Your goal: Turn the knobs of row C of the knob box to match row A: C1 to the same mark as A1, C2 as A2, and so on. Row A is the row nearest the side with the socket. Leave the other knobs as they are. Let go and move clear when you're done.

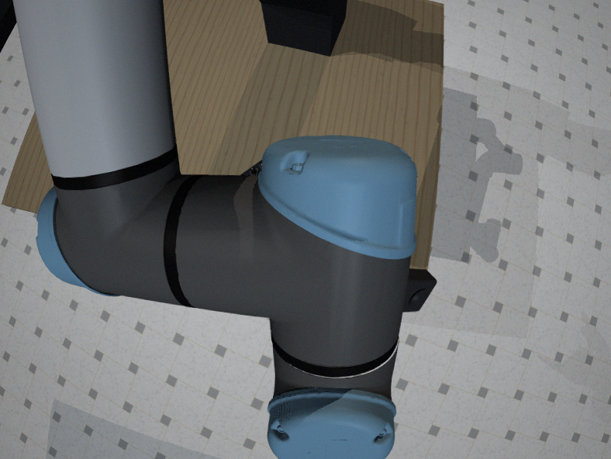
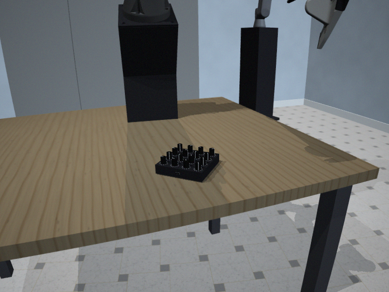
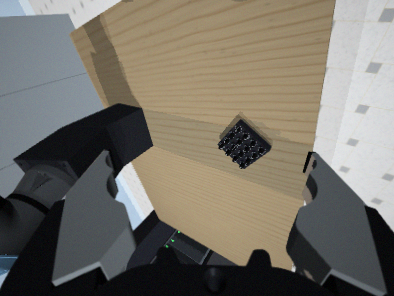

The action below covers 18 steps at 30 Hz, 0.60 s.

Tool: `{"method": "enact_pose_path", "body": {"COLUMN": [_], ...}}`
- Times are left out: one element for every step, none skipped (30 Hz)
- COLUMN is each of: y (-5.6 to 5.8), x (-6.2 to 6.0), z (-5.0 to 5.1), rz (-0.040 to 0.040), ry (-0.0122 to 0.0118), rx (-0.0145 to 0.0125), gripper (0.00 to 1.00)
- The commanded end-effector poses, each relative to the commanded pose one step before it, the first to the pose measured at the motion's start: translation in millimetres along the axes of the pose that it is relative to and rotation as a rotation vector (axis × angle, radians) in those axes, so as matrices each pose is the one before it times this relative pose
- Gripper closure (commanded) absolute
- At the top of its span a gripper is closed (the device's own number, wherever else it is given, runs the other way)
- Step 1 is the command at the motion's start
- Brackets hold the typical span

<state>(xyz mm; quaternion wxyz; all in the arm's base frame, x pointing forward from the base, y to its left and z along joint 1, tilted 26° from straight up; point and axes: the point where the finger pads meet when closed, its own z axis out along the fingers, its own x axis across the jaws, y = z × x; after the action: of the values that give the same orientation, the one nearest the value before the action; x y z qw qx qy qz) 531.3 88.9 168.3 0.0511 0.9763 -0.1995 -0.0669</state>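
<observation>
The black knob box sits on the wooden table, with four rows of upright black knobs. In the exterior view its socket is on the front wall, so row A is the front row and row C is the third row back. White lines show on some knobs, but the marks they point to are too small to read. My gripper is open and empty, high above and away from the box, which shows beyond the fingers. One fingertip shows at the top right of the exterior view. The arm hides the box in the top view.
The wooden table carries the arm's black pedestal behind the box. A second black pedestal stands beyond the table. A dark unit with green lights shows low in the wrist view.
</observation>
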Motion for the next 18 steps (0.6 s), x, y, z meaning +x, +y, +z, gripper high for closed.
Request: {"method": "enact_pose_path", "body": {"y": [16.34, 2.77, 2.77, 2.77, 2.77, 2.76, 2.76, 2.75, 2.75, 2.74, 0.00, 0.00, 5.88, 3.86, 2.21, 2.61, 2.70, 2.67], "x": [-3.26, -0.22, -0.17, -0.12, -0.07, -0.02, 0.02, 0.07, 0.12, 0.17, 0.00, 0.00, 0.44, 0.44, 0.31, 0.41, 0.47, 0.51], "z": [-0.51, 0.10, 0.11, 0.12, 0.13, 0.14, 0.15, 0.16, 0.17, 0.19, 0.00, 0.00, 0.45, 0.32, 0.19, 0.24, 0.26, 0.27], "rz": [0.15396, 0.02535, 0.02535, 0.02535, 0.02536, 0.02535, 0.02535, 0.02535, 0.02536, 0.02535, 0.00000, 0.00000, 0.05461, 0.03604, 0.02075, 0.02463, 0.02552, 0.02540], "ry": [0.01632, 0.00122, 0.00117, 0.00112, 0.00107, 0.00101, 0.00096, 0.00091, 0.00086, 0.00081, 0.00000, 0.00000, 0.00157, 0.00091, 0.00047, 0.00052, 0.00049, 0.00043], "rx": [0.02180, 0.00342, 0.00343, 0.00345, 0.00346, 0.00347, 0.00348, 0.00349, 0.00351, 0.00351, 0.00000, 0.00000, 0.00760, 0.00503, 0.00290, 0.00345, 0.00358, 0.00357], "gripper": [0.00, 0.00, 0.00, 0.00, 0.00, 0.00, 0.00, 0.00, 0.00, 0.00, 0.00, 0.00, 0.00, 0.00, 0.00, 0.00, 0.00, 0.00]}}
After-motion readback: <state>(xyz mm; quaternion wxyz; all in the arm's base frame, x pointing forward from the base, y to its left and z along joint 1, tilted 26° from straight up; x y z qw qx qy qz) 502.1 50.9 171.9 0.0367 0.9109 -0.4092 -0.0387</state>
